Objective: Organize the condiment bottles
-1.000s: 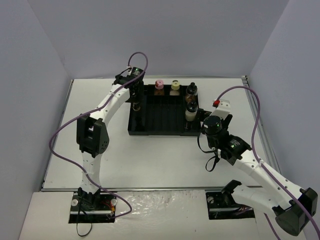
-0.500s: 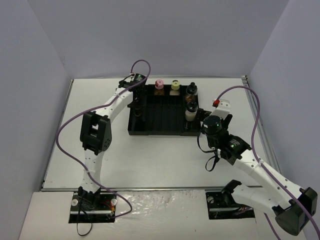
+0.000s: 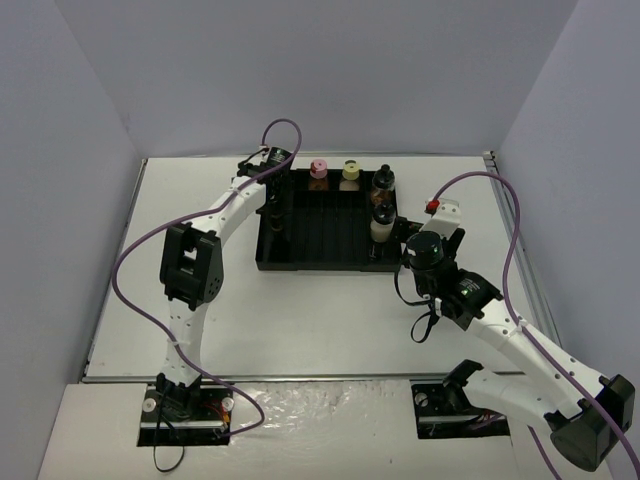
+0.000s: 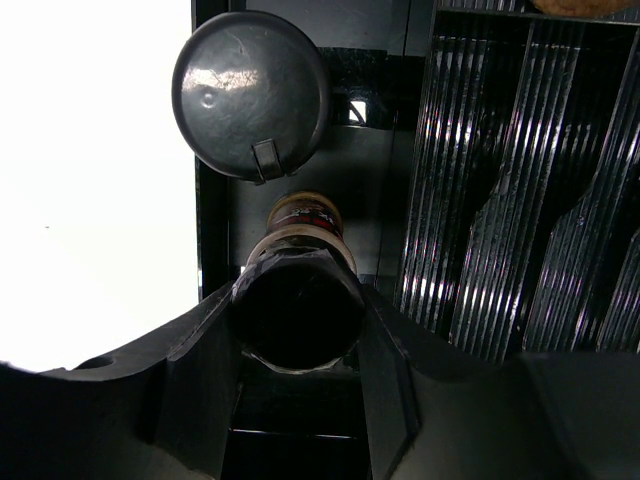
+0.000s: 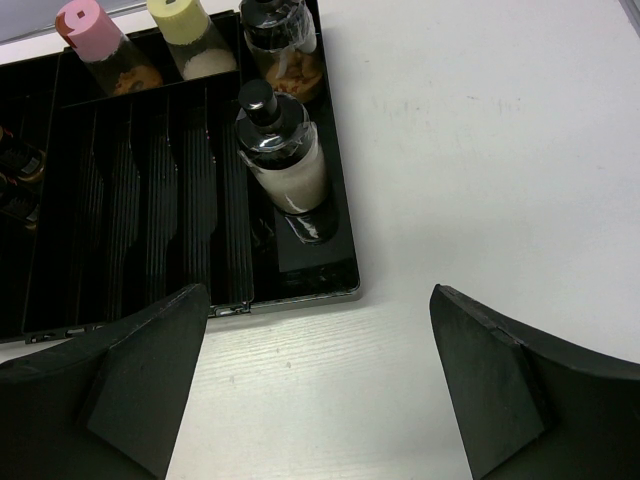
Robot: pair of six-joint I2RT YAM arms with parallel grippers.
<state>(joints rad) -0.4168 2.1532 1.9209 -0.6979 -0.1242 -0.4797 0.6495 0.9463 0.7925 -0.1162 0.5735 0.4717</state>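
The pink-capped bottle (image 3: 319,168), yellow-capped bottle (image 3: 350,170) and black-capped bottles (image 3: 382,182) stand upright in the tray (image 3: 320,238).

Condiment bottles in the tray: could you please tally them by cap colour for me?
Pink-cap bottle: 1
Yellow-cap bottle: 1
Black-cap bottles: 4 (right pair; left pair)
Total: 6
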